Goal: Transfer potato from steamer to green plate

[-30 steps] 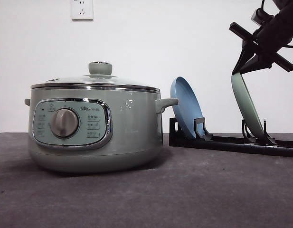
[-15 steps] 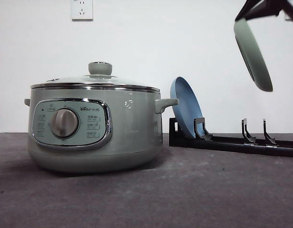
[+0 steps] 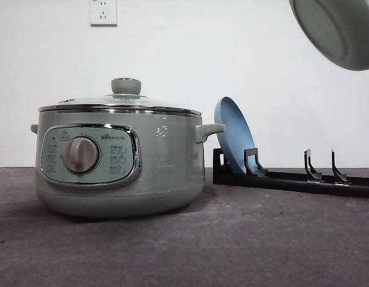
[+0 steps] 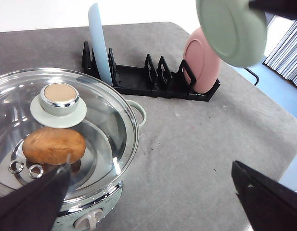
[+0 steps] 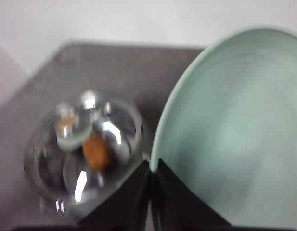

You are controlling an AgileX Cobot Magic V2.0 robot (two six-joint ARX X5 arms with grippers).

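Observation:
The steamer stands on the left of the table with its glass lid on. Through the lid I see the orange-brown potato inside, beside the green lid knob. My left gripper hovers open above the steamer's near side, holding nothing. The green plate hangs tilted high in the air at the right. My right gripper is shut on the plate's rim. From that wrist, the steamer and potato lie below, blurred.
A black dish rack sits right of the steamer with a blue plate upright in it and a pink plate at its far end. Two middle slots stand vacant. Bare grey table lies in front.
My right gripper has lifted the green plate out of the rack, up and to the right, tilting it so its underside faces the front camera. The steamer has not moved.

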